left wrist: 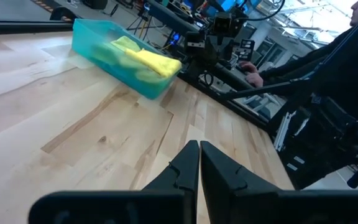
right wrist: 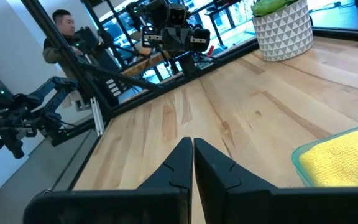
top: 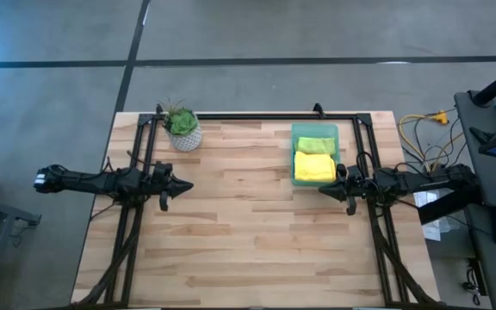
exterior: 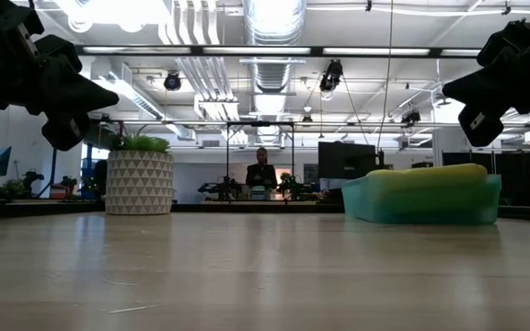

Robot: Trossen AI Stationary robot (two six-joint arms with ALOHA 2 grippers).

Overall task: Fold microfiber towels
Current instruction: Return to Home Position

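**While both arms hang above the table, folded towels lie in the bin**

Across the wooden table (top: pixel 257 250) the left arm (top: pixel 93 181) reaches in from one side and the right arm (top: pixel 420 181) from the other. They face each other and sit well apart, both raised off the surface.

A translucent green plastic bin (top: pixel 294 155) stands near the far right corner, its long axis running front to back. In its nearer half lies the folded yellow towel (top: pixel 314 167), long axis across the bin's width. From table height it mounds just above the rim. The lime green towel (top: pixel 315 144) shows beyond it, lying the same way.

A potted plant (top: pixel 183 129) stands at the far left.

The left gripper (top: pixel 185 185) has its fingers pressed together on nothing. So does the right gripper (top: pixel 324 189), which is just beside the bin's near end.
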